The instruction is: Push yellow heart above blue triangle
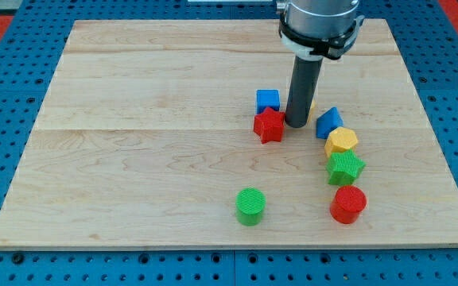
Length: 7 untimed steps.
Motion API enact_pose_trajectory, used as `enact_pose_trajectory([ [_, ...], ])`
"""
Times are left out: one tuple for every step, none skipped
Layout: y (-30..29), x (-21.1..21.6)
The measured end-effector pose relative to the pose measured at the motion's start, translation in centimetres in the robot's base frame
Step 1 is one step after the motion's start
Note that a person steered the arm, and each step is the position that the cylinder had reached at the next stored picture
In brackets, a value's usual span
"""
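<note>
Camera view: yellow heart [312,104] mostly hidden behind my tip [296,125].

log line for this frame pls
my tip: between red star block and blue triangle block | yellow heart block: mostly hidden behind rod

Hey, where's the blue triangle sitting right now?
The blue triangle sits right of the board's centre in the camera view, just right of my tip and touching the yellow hexagon below it. The red star lies across the rod, to its left.
</note>
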<state>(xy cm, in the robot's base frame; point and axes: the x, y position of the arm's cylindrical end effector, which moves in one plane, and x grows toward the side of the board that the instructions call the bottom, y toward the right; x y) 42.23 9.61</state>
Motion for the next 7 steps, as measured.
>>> enact_pose_trajectory([
  [0.0, -2.8],
  [0.0, -4.4],
  [0.0, -4.8],
  [-0.5, -6.2],
  [-0.5, -7.2],
  [-0.7, -9.0],
  [-1.7, -10.9],
])
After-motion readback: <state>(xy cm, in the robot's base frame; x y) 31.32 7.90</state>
